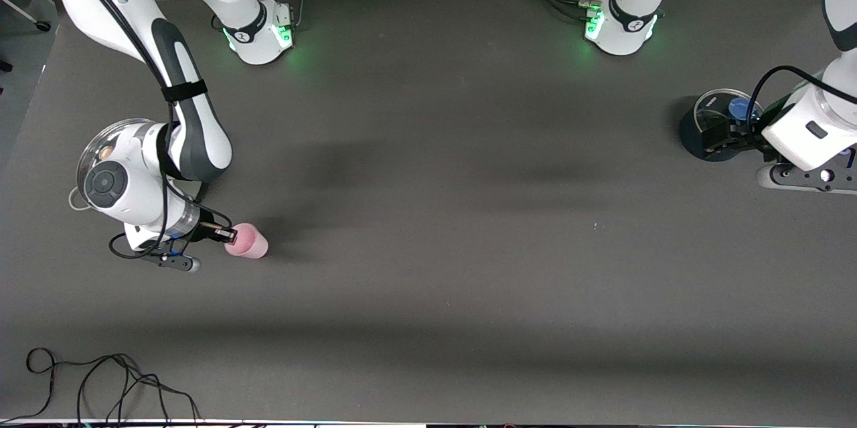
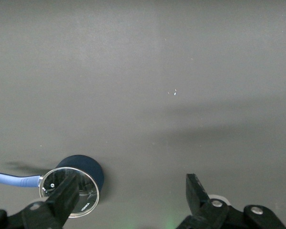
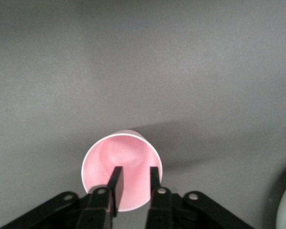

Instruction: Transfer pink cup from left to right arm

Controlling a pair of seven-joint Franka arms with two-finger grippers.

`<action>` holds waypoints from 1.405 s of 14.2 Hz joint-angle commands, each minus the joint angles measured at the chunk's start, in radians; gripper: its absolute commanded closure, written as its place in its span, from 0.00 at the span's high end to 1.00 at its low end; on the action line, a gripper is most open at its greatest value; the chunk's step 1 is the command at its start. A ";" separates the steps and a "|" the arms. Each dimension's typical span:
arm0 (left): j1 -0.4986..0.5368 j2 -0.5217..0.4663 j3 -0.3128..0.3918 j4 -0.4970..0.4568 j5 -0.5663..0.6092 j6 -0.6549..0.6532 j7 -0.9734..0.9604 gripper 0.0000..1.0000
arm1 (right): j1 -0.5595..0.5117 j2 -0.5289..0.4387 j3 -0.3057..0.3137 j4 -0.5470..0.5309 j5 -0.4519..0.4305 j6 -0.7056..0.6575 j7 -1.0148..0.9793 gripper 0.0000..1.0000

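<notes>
The pink cup (image 1: pixel 250 243) is at the right arm's end of the table, upright with its mouth up, below my right gripper (image 1: pixel 227 235). In the right wrist view I look straight into the cup (image 3: pixel 119 155). My right gripper (image 3: pixel 135 168) is at its mouth with a narrow gap between the fingers. One finger (image 3: pixel 115 183) is over the opening and the other (image 3: pixel 155 179) is at the rim's edge. I see nothing clamped between them. My left gripper (image 1: pixel 726 134) waits wide open and empty over a dark pot. In the left wrist view it (image 2: pixel 132 180) holds nothing.
A dark pot (image 1: pixel 693 140) with a glass lid and a blue handle (image 2: pixel 9 179) stands at the left arm's end and shows in the left wrist view (image 2: pixel 90 168). A glass-lidded pot (image 1: pixel 90 147) sits under the right arm. Loose cables (image 1: pixel 100 381) lie at the near edge.
</notes>
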 commanded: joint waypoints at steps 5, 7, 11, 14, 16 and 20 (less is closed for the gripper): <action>-0.001 -0.020 0.038 -0.023 -0.048 0.013 0.053 0.99 | 0.004 -0.145 -0.015 0.045 -0.003 -0.109 -0.032 1.00; 0.005 -0.019 0.037 -0.023 -0.048 0.014 0.055 0.99 | 0.006 -0.186 -0.038 0.092 -0.024 -0.215 -0.032 1.00; 0.008 -0.017 0.037 -0.023 -0.045 0.018 0.055 1.00 | 0.004 -0.262 -0.039 0.232 -0.150 -0.476 -0.024 1.00; 0.007 -0.016 0.037 -0.024 -0.042 0.018 0.055 0.99 | 0.003 -0.312 -0.059 0.325 -0.157 -0.654 -0.027 1.00; 0.007 -0.013 0.037 -0.023 -0.039 0.019 0.055 0.99 | 0.003 -0.322 -0.061 0.402 -0.157 -0.749 -0.029 1.00; 0.008 -0.008 0.037 -0.015 -0.039 0.019 0.055 1.00 | -0.002 -0.317 -0.082 0.433 -0.175 -0.803 -0.032 1.00</action>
